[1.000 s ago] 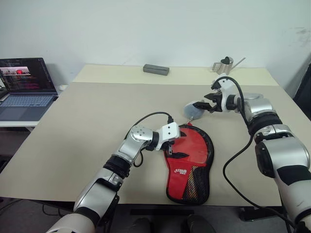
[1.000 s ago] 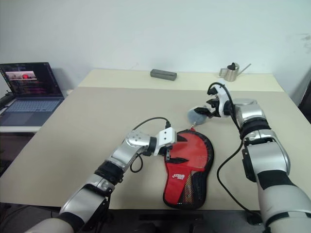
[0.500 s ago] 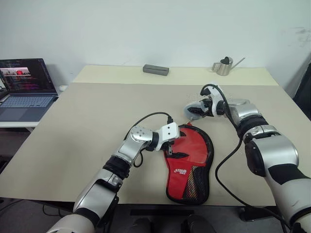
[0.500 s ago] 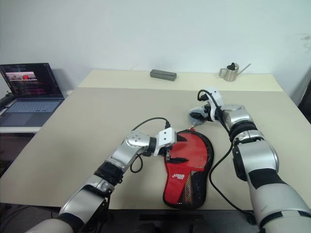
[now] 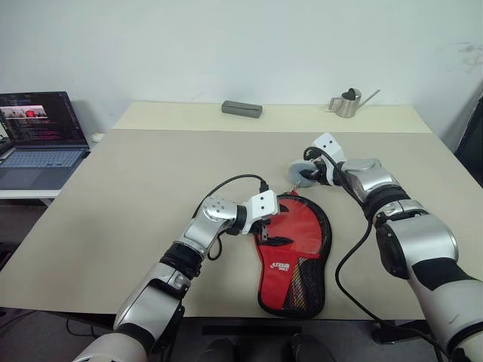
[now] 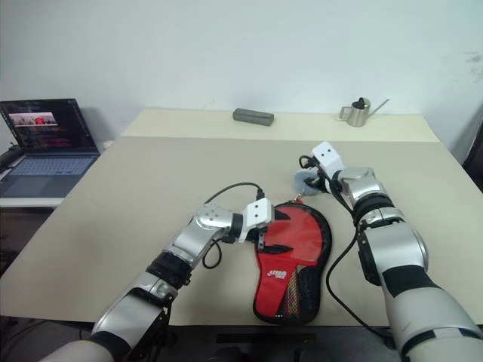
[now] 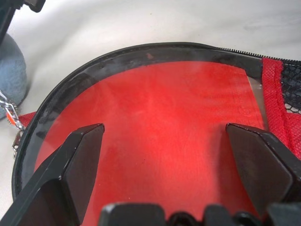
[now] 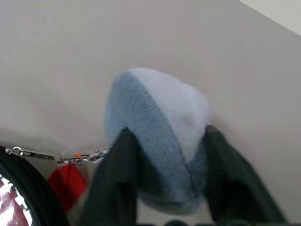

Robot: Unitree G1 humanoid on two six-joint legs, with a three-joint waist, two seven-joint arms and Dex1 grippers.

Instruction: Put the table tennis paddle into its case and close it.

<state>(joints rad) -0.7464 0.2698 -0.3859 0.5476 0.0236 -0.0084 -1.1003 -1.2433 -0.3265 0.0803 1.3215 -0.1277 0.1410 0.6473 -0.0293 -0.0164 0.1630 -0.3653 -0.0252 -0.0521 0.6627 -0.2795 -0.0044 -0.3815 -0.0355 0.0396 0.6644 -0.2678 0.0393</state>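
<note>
Between the right fingers [image 8: 123, 174], a grey fluffy charm [image 8: 155, 127] (chained to the case [image 5: 321, 249])

Quick count: one case [image 5: 294, 253] with one paddle [image 7: 150, 136] inside, one fluffy grey-blue pom-pom [image 8: 157, 136] (chained to the zip), one small metal watering can [image 5: 349, 103], one grey block [image 5: 241, 108], one laptop [image 5: 39, 136].

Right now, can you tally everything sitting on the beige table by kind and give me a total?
Black fabric paddle-shaped case with the red paddle face showing through its clear side: 1
Fluffy grey-blue pompom charm chained to the case: 1
Dark grey rectangular block: 1
Small metal watering can: 1
Total: 4
</note>
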